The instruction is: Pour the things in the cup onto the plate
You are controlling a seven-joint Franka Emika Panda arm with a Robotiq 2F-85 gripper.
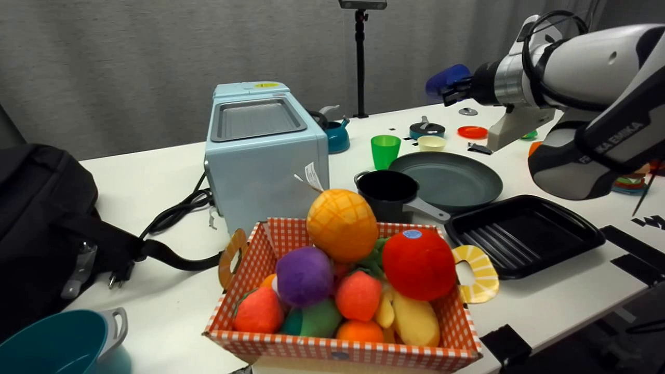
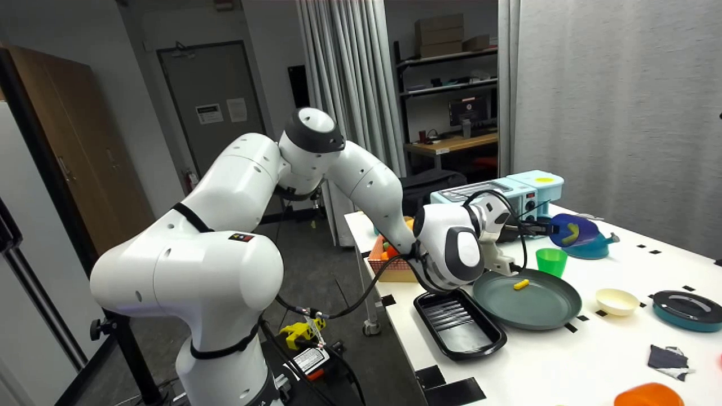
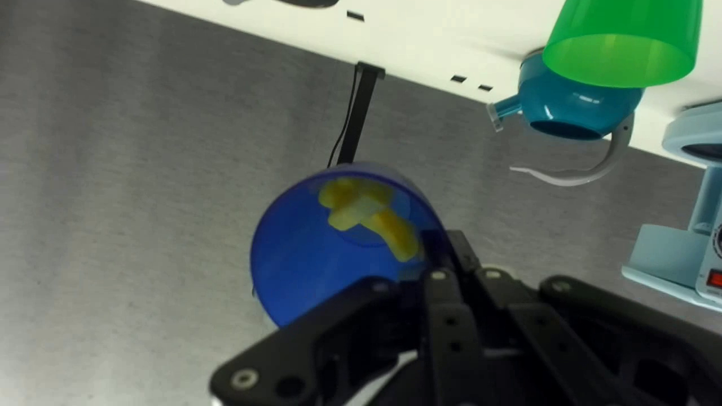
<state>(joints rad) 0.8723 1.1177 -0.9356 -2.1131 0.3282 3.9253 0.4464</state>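
Blue cup (image 3: 307, 265) is up in the air, clear of the table (image 2: 553, 366), right of centre in both exterior views. Gripper (image 1: 457, 90) is clamped on the cup wall. Cup tilted well off upright; wrist view has it near frame centre, mouth toward the camera. Yellow pieces (image 3: 361, 210) inside, bunched in the upper right of the cup; count unclear. One loose yellow piece (image 2: 521, 285) lies on the plate (image 2: 524, 313), lower right of the frame in an exterior view.

Around the plate: green cup (image 1: 385, 151) upright, just beside it, centre right of frame; pot (image 1: 382, 208) just lower left of it; black tray (image 1: 545, 234) just below it, can't tell if touching. Cream bowl (image 2: 615, 307) near it, lower right.

Farther out: teal kettle (image 1: 337, 139) and light-blue appliance (image 1: 267, 171), centre of frame; checkered basket (image 1: 291, 348) with toy fruit (image 1: 305, 277), bottom centre.
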